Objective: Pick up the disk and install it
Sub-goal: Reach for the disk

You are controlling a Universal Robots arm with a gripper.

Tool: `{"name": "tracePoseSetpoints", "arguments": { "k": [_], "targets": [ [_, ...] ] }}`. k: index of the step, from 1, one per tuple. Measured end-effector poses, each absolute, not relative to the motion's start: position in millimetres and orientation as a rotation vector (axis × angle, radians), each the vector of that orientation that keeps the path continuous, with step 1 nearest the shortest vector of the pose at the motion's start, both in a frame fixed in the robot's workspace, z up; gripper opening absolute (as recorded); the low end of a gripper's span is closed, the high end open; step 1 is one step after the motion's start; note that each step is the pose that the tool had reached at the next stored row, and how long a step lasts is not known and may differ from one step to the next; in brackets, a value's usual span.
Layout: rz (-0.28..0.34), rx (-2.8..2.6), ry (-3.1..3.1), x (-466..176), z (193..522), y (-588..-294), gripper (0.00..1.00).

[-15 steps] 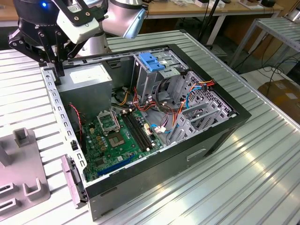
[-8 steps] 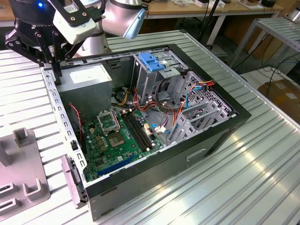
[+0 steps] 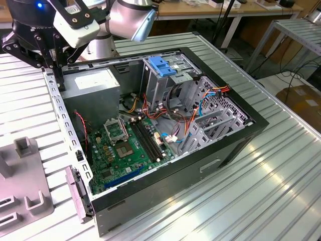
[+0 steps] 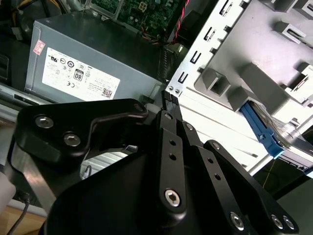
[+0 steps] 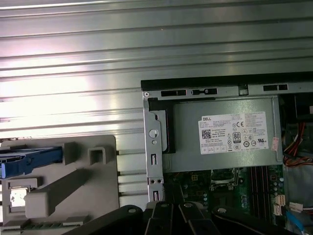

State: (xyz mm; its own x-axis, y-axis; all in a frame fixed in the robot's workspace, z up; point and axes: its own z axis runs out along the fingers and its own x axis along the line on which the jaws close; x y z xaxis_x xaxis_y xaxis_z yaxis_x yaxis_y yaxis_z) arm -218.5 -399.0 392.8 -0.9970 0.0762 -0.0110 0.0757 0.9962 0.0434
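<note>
Quick count from where I'm standing: one arm (image 3: pixel 128 20), one gripper (image 4: pixel 168 98), one open computer case (image 3: pixel 210 165) lying on the slatted metal table (image 3: pixel 261 201), one power-supply box (image 4: pixel 98 54) inside it, one drive cage (image 3: pixel 156 93) with a blue handle, one grey fixture block (image 5: pixel 73 186), and one disk (image 5: pixel 30 161).

The gripper is hanging over the case corner by the power-supply box. Its jaws are looking pressed together with nothing between them.

The disk is sitting in the fixture block, out on the table beside the case and apart from the gripper. In both wrist views its blue rail and a sliver of metal are showing; the rest is getting cut off at the picture edge or hidden by the block. In the exterior view the block is lying at the exterior view's left, partly cropped.

The motherboard (image 3: pixel 125 145) is sitting mostly in plain view, but I'm not managing to count its small parts.
</note>
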Motion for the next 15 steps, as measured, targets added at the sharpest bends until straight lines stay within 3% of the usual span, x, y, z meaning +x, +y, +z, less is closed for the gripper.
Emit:
{"name": "tracePoseSetpoints", "arguments": {
  "k": [15],
  "targets": [
    [0.067,0.119,3.128,-227.4,392.6,-399.0,0.1]
  ]
}}
